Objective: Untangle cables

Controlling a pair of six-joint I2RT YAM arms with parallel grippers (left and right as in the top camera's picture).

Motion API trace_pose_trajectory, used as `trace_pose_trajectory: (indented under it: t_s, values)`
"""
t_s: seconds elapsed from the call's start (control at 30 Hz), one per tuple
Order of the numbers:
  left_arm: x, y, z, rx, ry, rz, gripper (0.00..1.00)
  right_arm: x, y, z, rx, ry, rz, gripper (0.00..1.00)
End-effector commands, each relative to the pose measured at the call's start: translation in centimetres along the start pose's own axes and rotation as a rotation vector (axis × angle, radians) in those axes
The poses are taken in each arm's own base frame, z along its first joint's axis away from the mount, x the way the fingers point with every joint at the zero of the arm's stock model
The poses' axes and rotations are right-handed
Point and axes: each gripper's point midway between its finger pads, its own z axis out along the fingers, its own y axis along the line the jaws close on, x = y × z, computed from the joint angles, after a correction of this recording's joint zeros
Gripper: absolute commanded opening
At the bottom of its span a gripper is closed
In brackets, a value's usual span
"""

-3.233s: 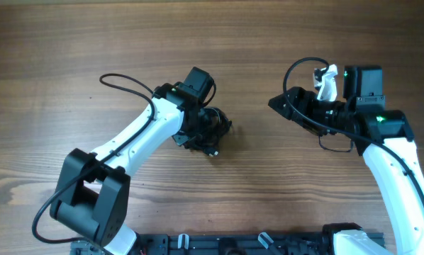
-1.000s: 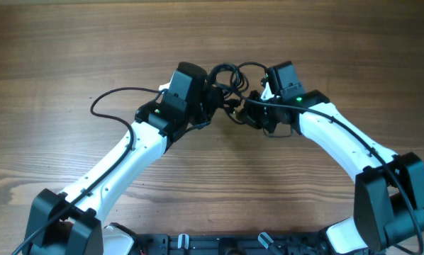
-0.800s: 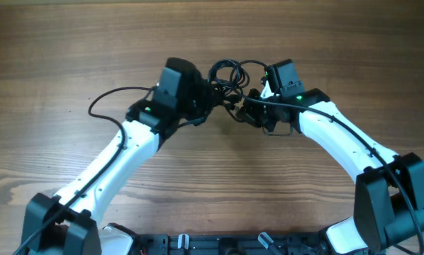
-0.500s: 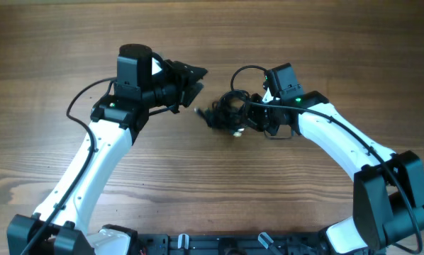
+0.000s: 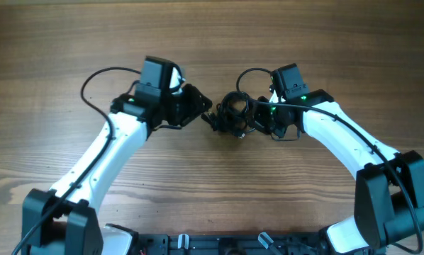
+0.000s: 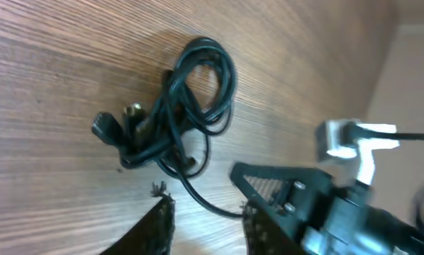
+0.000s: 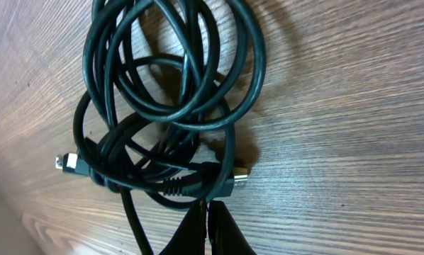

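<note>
Loose tangle of thin blk cables [image 5: 231, 113] flat on the wood tabletop [image 5: 212, 35], approx centre of the overhead view, a touch toward 12 o'clock. In the right wrist view, several round loops stacked at the 12 o'clock side, a tighter knot of crossings toward 6 o'clock. Gold-tipped plug [image 7: 239, 172] poking out at approx 4 o'clock of the bundle there, and a 2nd small metal-tipped plug [image 7: 65, 163] at 9 o'clock. Right fingers [image 7: 209, 216] fully closed, tips pressed together at the 6 o'clock rim of the bundle just beside the gold-tipped plug, pinched on a strand there by the look of it. Seen from overhead, at 3 o'clock of the tangle and touching it. Left fingers [image 5: 206, 113] at 9 o'clock of the tangle, part-open w/ nothing between them, tips just beside the outermost loop. In the left wrist view, one strand curving past the mouth of that gap toward the right fingers; touching or not, can't tell. White left arm [image 5: 113, 152] reaching in from approx 7 o'clock, white right arm [image 5: 339, 134] from approx 5 o'clock, small green light [image 5: 303, 99] lit on the latter. Thicker blk wire [image 5: 91, 76] looped off the left arm toward 10 o'clock, well apart from the tangle.
</note>
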Motion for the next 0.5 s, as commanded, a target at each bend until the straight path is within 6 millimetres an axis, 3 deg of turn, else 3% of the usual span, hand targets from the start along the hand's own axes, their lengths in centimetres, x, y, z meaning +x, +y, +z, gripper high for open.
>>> trace_pose_trajectory:
  t_s: [0.0, 0.17, 0.23, 0.37, 0.47]
  values:
    - [-1.2, 1.4, 0.8, -0.113, -0.092, -0.015, 0.32, 1.3, 1.9, 0.0, -0.114, 0.081, -0.122, 0.04]
    - [-3.1, 2.9, -0.1, -0.139, -0.147, -0.060, 0.36, 2.4, 5.8, -4.3, -0.272, 0.030, -0.310, 0.04]
    - [-3.6, 2.7, -0.2, -0.133, -0.157, 0.041, 0.36, 3.8, 6.4, -5.7, -0.282, 0.029, -0.352, 0.06]
    - [-3.6, 2.4, -0.2, -0.130, -0.145, 0.179, 0.37, 5.6, 1.8, -4.6, -0.008, 0.036, -0.216, 0.09]
    - [-3.4, 2.3, -0.1, -0.123, -0.136, 0.178, 0.39, 6.7, -0.4, -2.7, 0.075, 0.086, -0.170, 0.10]
